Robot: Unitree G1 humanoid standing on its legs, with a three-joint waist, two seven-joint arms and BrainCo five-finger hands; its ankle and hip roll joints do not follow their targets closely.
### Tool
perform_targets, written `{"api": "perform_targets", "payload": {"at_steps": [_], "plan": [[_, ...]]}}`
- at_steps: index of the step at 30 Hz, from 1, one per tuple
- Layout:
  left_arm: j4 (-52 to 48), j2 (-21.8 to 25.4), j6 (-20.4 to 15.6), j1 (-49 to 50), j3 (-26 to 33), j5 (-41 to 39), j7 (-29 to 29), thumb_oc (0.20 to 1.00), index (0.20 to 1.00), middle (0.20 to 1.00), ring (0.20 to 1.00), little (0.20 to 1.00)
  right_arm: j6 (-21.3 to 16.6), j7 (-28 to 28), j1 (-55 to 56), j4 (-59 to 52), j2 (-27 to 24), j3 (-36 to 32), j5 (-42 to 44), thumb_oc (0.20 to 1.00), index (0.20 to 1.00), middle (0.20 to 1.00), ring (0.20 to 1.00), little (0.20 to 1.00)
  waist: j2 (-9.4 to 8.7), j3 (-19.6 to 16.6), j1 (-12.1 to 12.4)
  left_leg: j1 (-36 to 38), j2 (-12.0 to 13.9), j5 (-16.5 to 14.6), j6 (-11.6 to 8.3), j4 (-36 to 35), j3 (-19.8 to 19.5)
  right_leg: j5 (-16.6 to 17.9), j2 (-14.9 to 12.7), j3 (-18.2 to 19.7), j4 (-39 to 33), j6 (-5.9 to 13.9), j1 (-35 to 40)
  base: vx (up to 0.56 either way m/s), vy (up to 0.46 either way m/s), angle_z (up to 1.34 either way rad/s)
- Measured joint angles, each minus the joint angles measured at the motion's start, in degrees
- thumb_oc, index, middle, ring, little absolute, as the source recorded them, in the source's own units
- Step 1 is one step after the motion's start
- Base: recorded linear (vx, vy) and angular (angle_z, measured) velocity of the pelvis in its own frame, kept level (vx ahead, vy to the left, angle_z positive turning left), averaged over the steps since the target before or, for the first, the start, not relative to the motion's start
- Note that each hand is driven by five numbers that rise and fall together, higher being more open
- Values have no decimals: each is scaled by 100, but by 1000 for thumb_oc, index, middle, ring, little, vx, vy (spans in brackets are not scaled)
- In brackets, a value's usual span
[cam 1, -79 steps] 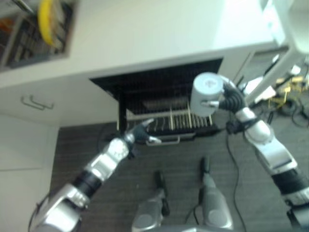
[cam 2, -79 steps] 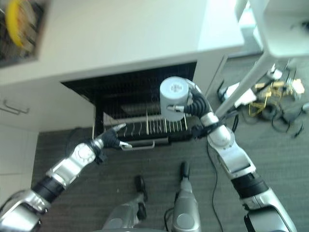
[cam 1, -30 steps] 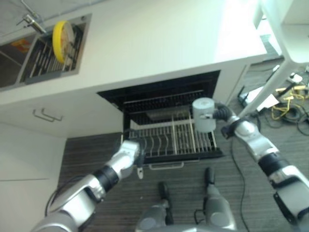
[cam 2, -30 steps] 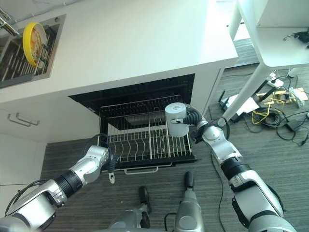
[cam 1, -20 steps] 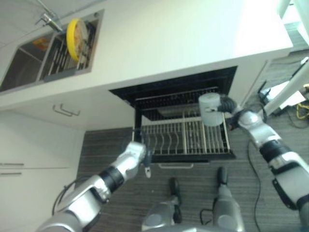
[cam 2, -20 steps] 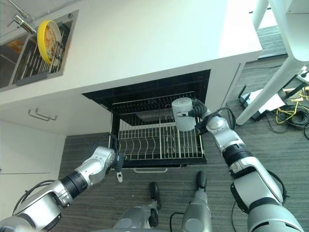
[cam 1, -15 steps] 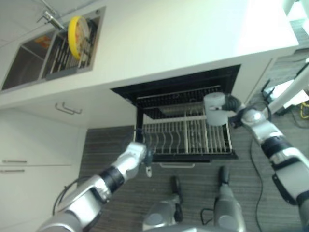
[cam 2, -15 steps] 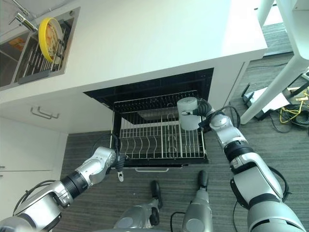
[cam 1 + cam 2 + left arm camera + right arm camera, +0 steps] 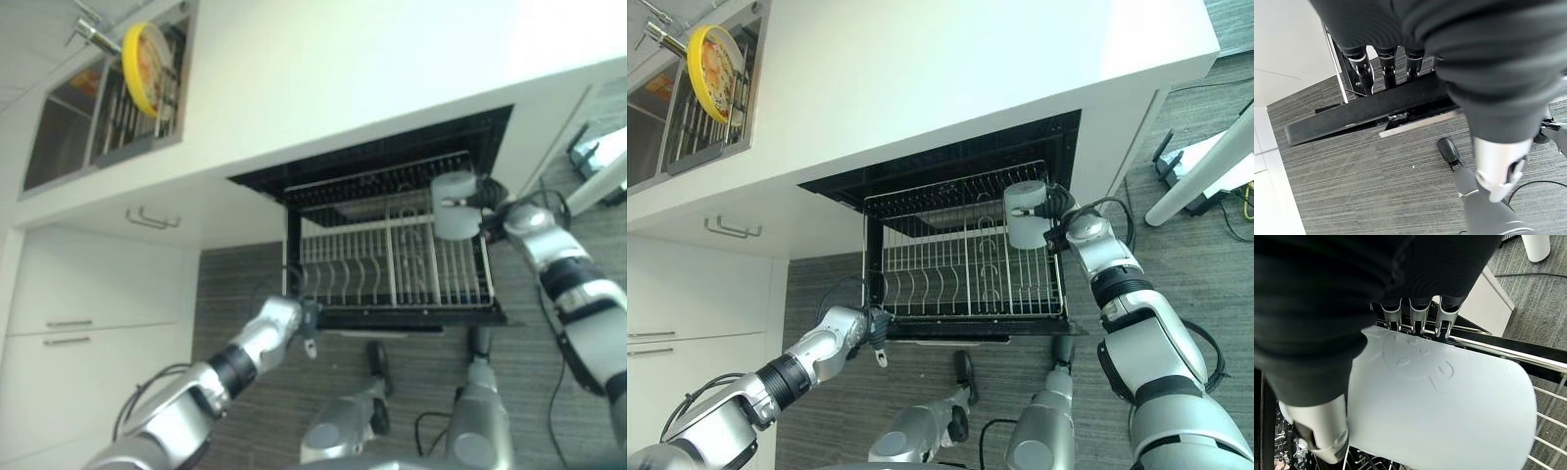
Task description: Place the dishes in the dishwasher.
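The dishwasher's wire rack [image 9: 970, 315] is pulled out over the grey floor, with bare tines. My right hand [image 9: 1059, 217] is shut on a pale, tall cup [image 9: 1026, 213], held on its side over the rack's right rear part; its fingers wrap the cup [image 9: 1449, 401] in the right wrist view. My left hand [image 9: 865, 330] is at the rack's front left corner. There its fingers [image 9: 1364, 68] hook over the black front bar [image 9: 1371, 110], with the thumb below it. A yellow plate [image 9: 710, 59] stands upright in the sink's drying rack at far left.
The white countertop [image 9: 950, 69] overhangs the dishwasher opening [image 9: 950, 166]. White cabinet fronts with metal handles [image 9: 730, 230] are to the left. A white table leg [image 9: 1205, 181] and loose cables lie on the floor to the right.
The camera has shifted. Since the earliest frames the rack has come out further, my left hand has hooked over its front bar, and my right hand has lowered the cup toward the rack.
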Motion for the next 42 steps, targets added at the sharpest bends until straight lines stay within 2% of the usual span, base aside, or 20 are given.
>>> {"api": "perform_targets", "payload": {"at_steps": [1, 13, 17, 19, 21, 24, 25, 27, 28, 30, 31, 33, 34, 35, 36, 39, 41, 42], "plan": [[3, 0, 4, 10, 0, -61, 26, 1000, 1000, 1000, 1000, 1000, 17, -1, -14, 0, -1, -2, 0, 1000, 1000, 1000, 1000, 1000, 0, 0, 0, 5, -8, 0, 0, 0, 4, -1, -9, 5, 0, 1, 0, -21, 47, -3], [156, -38, 22, 45, -10, -155, 351, 1000, 1000, 1000, 1000, 1000, 79, -126, -28, -33, 35, 3, -1, 1000, 1000, 1000, 1000, 1000, -5, 3, -19, 6, -20, 1, 0, 0, 8, -1, -22, 6, 1, 8, -1, -33, 14, 0], [87, 100, 185, 94, 2, -485, 552, 1000, 1000, 1000, 1000, 1000, 82, -274, -27, -368, 13, 3, 3, 1000, 1000, 1000, 1000, 1000, -110, 84, -67, 13, -3, 1, 0, 0, 17, 4, -1, 13, 2, 1, 0, -47, -9, -1], [-6, 340, 182, 172, 22, -886, 796, 1000, 1000, 1000, 1000, 1000, 58, -325, -27, -713, -17, -7, 12, 1000, 1000, 1000, 1000, 1000, -196, 145, -166, 20, -3, 1, 0, 0, 21, 8, 0, 30, 2, -2, 2, 0, 0, 0], [-279, 629, 171, 409, 198, -1824, 1411, 1000, 1000, 1000, 1000, 1000, 47, -421, 38, -1198, -195, -134, 16, 1000, 1000, 1000, 1000, 1000, -245, 181, -204, 40, -10, 1, 0, 0, 29, 24, -3, 73, 2, -2, 6, -28, 15, -4], [-1500, 1348, -133, 1100, 788, -3181, 2138, 1000, 1000, 1000, 1000, 1000, 7, -501, 701, -2398, -475, -621, 11, 1000, 1000, 1000, 1000, 1000, -333, 247, -170, 124, -11, 0, 0, 0, 29, 38, -6, 89, 2, -5, 86, -36, -44, -1], [-1707, 1418, -186, 1209, 877, -3329, 2205, 1000, 1000, 1000, 1000, 1000, 7, -506, 785, -2480, -492, -690, 10, 1000, 1000, 1000, 1000, 1000, -336, 247, -163, 140, -15, 0, 0, 0, 26, 40, -10, 78, 3, -2, 109, -56, -84, 13], [-3231, 1742, -432, 1859, 1924, -4127, 2519, 1000, 1000, 1000, 1000, 1000, -245, -540, 1960, -3570, -731, -1391, -5, 1000, 1000, 1000, 1000, 1000, -415, 295, -64, 142, 21, 0, 0, 0, 4, 50, 16, -46, 3, -9, 178, -68, -136, 20], [-3374, 1795, -682, 1916, 2222, -4401, 2717, 1000, 1000, 1000, 1000, 1000, -232, -551, 2162, -3573, -729, -1401, -3, 1000, 1000, 1000, 1000, 1000, -479, 297, -45, 182, 45, -1, -1, 1, -13, 61, 26, -44, 3, -17, 216, -82, -193, 10], [-3417, 1758, -920, 2047, 2782, -4781, 2867, 1000, 1000, 1000, 1000, 1000, -290, -554, 2837, -4144, -683, -1686, -2, 1000, 1000, 1000, 1000, 1000, -640, 291, -27, 188, 72, -8, -1, -1, -25, 74, 61, -49, 2, -32, 224, -61, -145, -1], [-3359, 1754, -1165, 2111, 3172, -4993, 3008, 1000, 1000, 1000, 1000, 1000, -376, -561, 3304, -4440, -585, -1914, 0, 1000, 1000, 1000, 1000, 1000, -801, 280, -17, 189, 106, -9, -3, -1, -27, 91, 94, -52, 2, -54, 224, -55, -128, -3], [-3203, 1771, -1350, 2157, 3444, -5129, 3166, 1000, 1000, 1000, 1000, 1000, -378, -667, 3744, -4571, -381, -2096, 0, 1000, 1000, 1000, 1000, 1000, -1077, 200, -27, 191, 136, -18, -40, -2, -27, 88, 123, -41, 1, -37, 215, -71, -160, -4], [-3205, 1696, -1591, 2217, 3580, -5370, 3264, 1000, 1000, 1000, 1000, 1000, -450, -668, 4156, -4697, -146, -2364, 0, 1000, 1000, 1000, 1000, 1000, -1249, 126, -53, 202, 161, -13, -53, -3, -42, 97, 135, -45, 3, -36, 233, -43, -171, 9], [-3276, 1265, -2134, 2398, 4208, -5614, 3391, 1000, 1000, 1000, 1000, 1000, -502, -654, 4826, -5024, 385, -2842, 0, 1000, 1000, 1000, 1000, 1000, -1529, -7, -48, 233, 177, -3, -71, -3, -112, 91, 157, -110, 1, -47, 303, 19, -129, 17], [-3256, 1198, -2556, 2418, 4451, -5722, 3544, 1000, 1000, 1000, 1000, 1000, -499, -620, 5079, -5017, 565, -2966, 5, 1000, 1000, 1000, 1000, 1000, -1799, -149, -99, 277, 185, -3, -72, -3, -149, 88, 158, -150, 1, -52, 368, 35, -67, 17], [-3267, 989, -3157, 2452, 4524, -5725, 3534, 1000, 1000, 1000, 1000, 1000, -496, -593, 5194, -5021, 727, -3050, 10, 1000, 1000, 1000, 1000, 1000, -2080, -338, -104, 534, 145, -78, -20, -5, -145, 65, 115, -148, 0, -26, 631, 47, 44, 4], [-3310, 840, -3369, 2451, 4559, -5767, 3443, 1000, 1000, 1000, 1000, 1000, -470, -599, 5217, -5146, 751, -3176, 20, 1000, 1000, 1000, 1000, 1000, -2192, -447, -81, 628, 80, -122, -58, -3, -144, 72, 59, -148, 1, 1, 717, 75, 78, 0], [-3453, 681, -3419, 2569, 4583, -5965, 3298, 1000, 1000, 1000, 1000, 1000, -463, -609, 5261, -5364, 824, -3275, 66, 1000, 1000, 1000, 1000, 1000, -2280, -552, -66, 762, 34, -154, -16, -4, -128, 52, 11, -133, 1, 35, 833, 12, 54, -7]]}}
